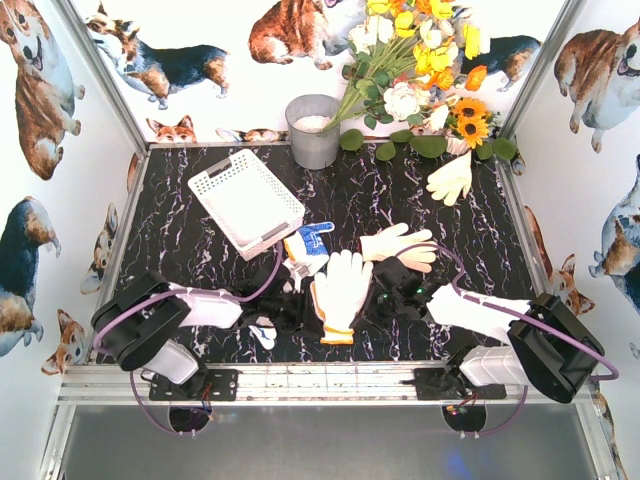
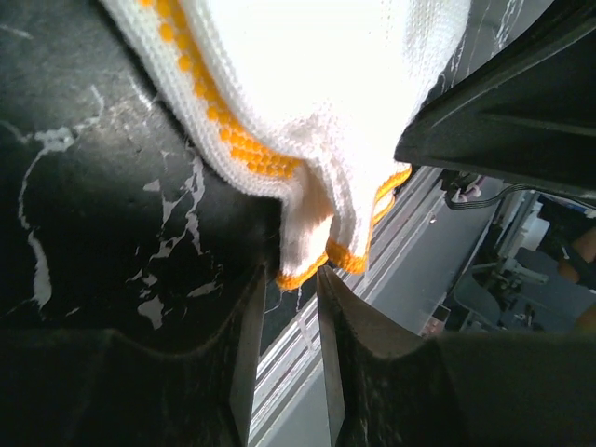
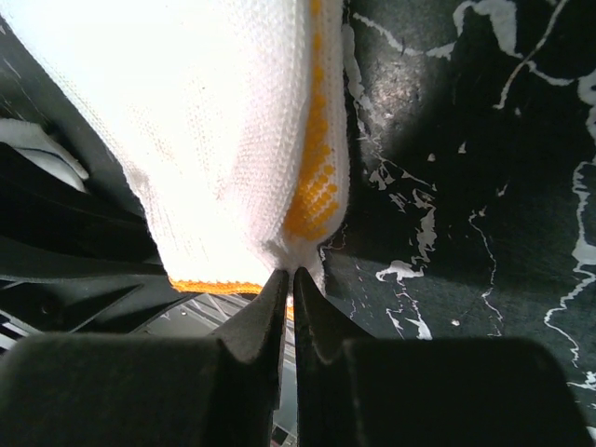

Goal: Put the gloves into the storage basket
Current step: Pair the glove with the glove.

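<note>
Item: white glove with orange cuff, on the desk, outside the storage basket, off its near-right corner.
Right tool: clenched on the cuff's edge.
Left tool: released, jaws slightly parted, cuff hem at their tips.
Blue-and-white glove: just beside the basket's near-right side.
Cream glove: farther right of the basket.
</note>
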